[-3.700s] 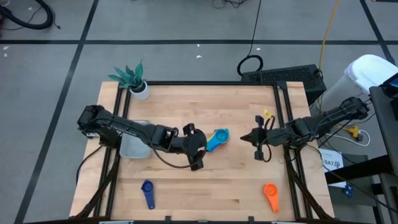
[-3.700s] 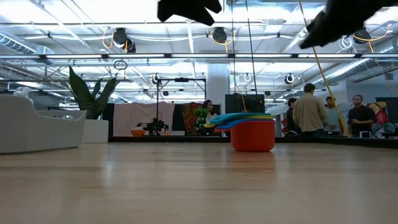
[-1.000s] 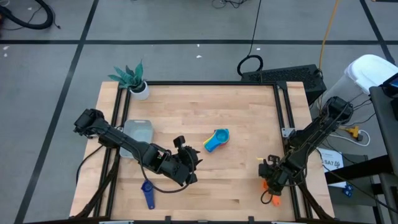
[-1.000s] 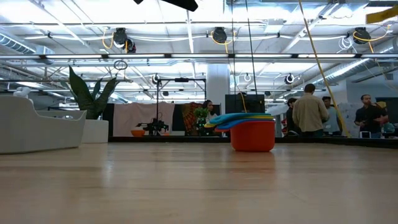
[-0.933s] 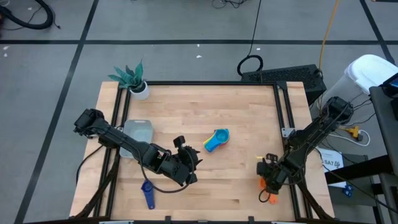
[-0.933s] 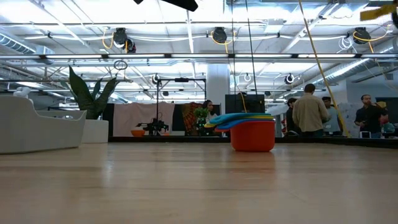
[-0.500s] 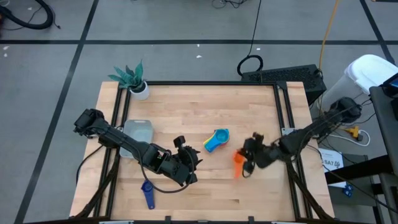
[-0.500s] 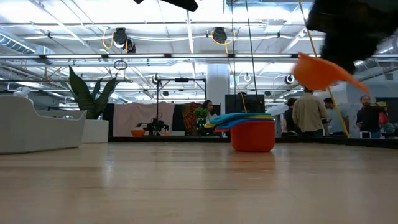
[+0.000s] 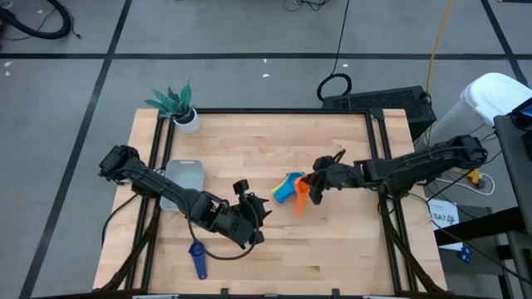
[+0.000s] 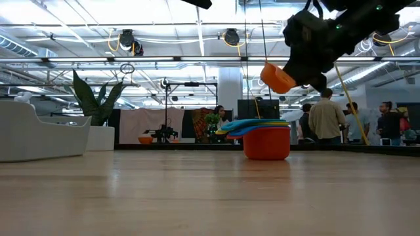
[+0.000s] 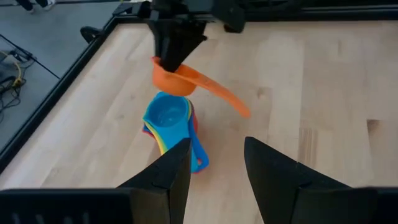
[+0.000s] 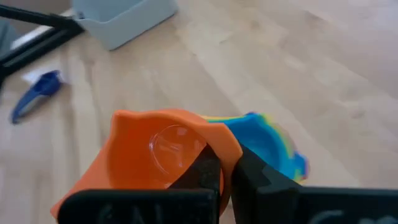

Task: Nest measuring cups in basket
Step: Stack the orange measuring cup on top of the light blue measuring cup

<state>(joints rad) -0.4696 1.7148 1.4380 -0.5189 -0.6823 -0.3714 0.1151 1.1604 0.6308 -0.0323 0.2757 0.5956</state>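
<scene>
Right gripper (image 9: 309, 182) clamped orange cup (image 9: 300, 193) by rim, held above nested stack (image 9: 288, 186) at table centre. Left gripper (image 9: 249, 211) empty, fingers apart, nearer front edge. Best centre bowl over stack, align handles, lower gently. Basket (image 9: 184, 177) near left edge.

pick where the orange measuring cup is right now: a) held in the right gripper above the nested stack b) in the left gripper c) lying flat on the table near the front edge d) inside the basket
a: the right gripper is shut on the orange measuring cup, which hangs clear of the table just over the stack of nested cups.
</scene>
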